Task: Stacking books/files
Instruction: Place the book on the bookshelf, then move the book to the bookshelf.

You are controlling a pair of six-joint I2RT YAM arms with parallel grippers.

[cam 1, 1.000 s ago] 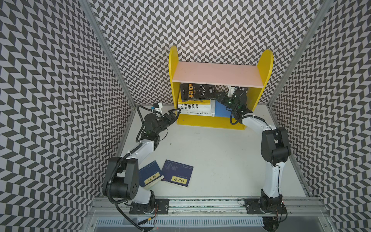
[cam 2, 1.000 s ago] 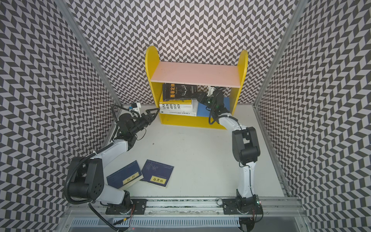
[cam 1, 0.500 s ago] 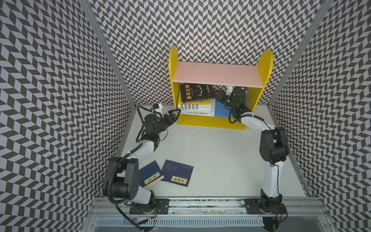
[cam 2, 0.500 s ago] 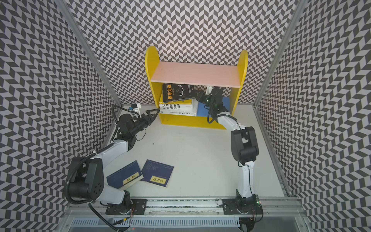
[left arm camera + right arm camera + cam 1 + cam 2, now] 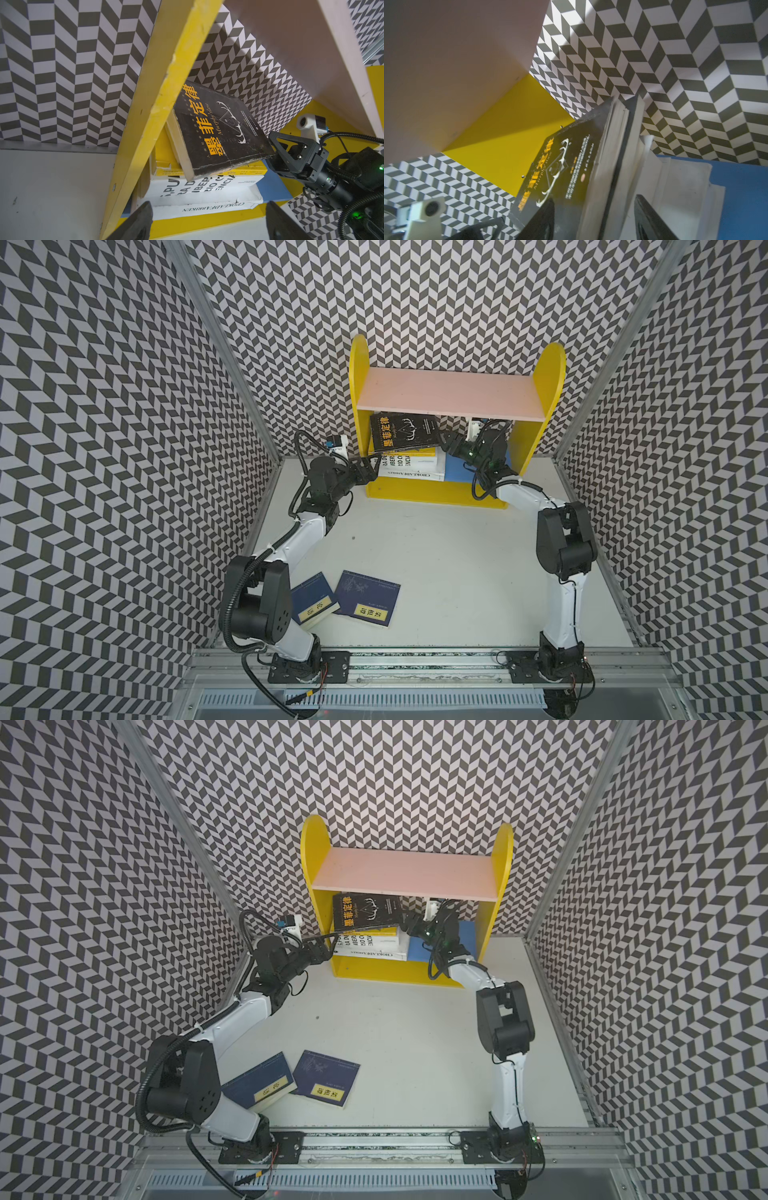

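White arm links [image 5: 299, 531], black joint housings [image 5: 563, 543], corrugated black cables [image 5: 232, 605], green lights [image 5: 355, 214]

Black book [image 5: 218, 133] matt paper cover, scuffed edges, shelf side [image 5: 162, 93] chipped yellow-painted wood, base rail [image 5: 436, 668] bare metal.

Since earlier: right fingers [image 5: 648, 218] sprung apart; black book [image 5: 403, 432] tipped up steeper.

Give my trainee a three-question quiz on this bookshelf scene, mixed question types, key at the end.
1. True or false: the black book lies flat on the table.
2. How many navy books lie on the table? A one, B two, C four.
3. Fill in: the left gripper stands ____, holding nothing.
Key: 1 false, it leans tilted inside the yellow bookshelf; 2 B; 3 open.
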